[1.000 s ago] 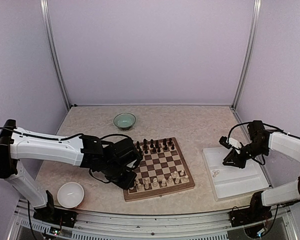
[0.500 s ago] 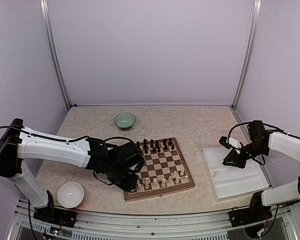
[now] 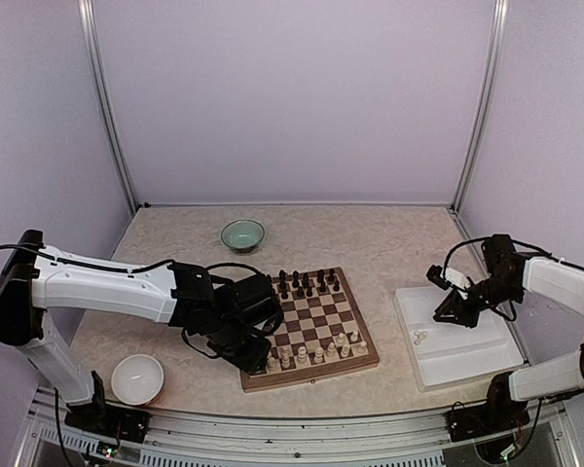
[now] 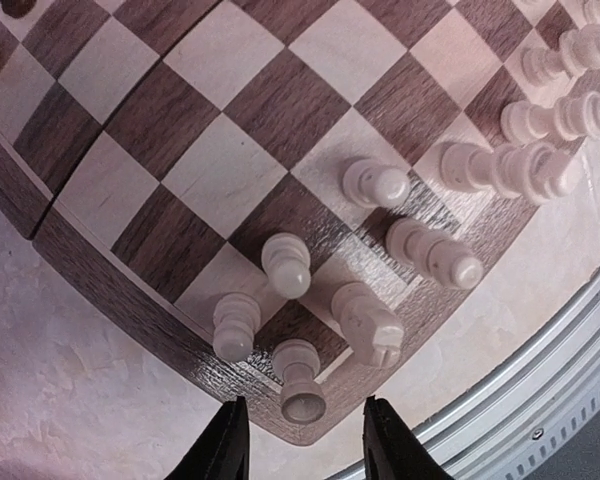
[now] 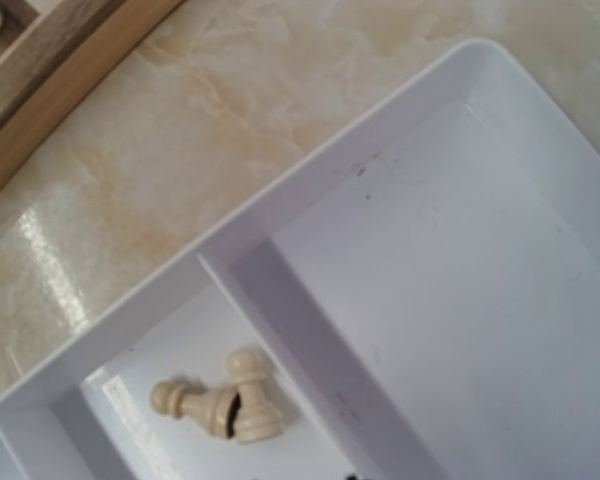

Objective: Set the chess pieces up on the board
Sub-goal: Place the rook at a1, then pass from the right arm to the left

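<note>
The board (image 3: 311,374) lies mid-table, with cream chess pieces (image 3: 316,350) along its near rows. My left gripper (image 3: 255,360) hangs over the board's near left corner. In the left wrist view it (image 4: 305,445) is open, its fingertips (image 4: 225,440) either side of a cream rook (image 4: 302,385) and apart from it. The rook stands on the corner square of the board (image 4: 260,100), beside a knight (image 4: 368,322) and a pawn (image 4: 236,325). My right gripper (image 3: 446,311) hovers shut over the white tray (image 3: 467,365). Two cream pawns (image 5: 215,400) lie tipped in a small tray compartment.
Dark chessmen (image 3: 302,284) fill the board's far rows. A green bowl (image 3: 242,233) sits behind the board and a white bowl (image 3: 137,377) at the near left. The tray's divider wall (image 5: 280,300) runs beside the pawns. The metal table rail (image 4: 540,400) passes close under the board corner.
My left gripper has opened and let go of the cream rook, which now stands on the corner square. The right arm has not moved.
</note>
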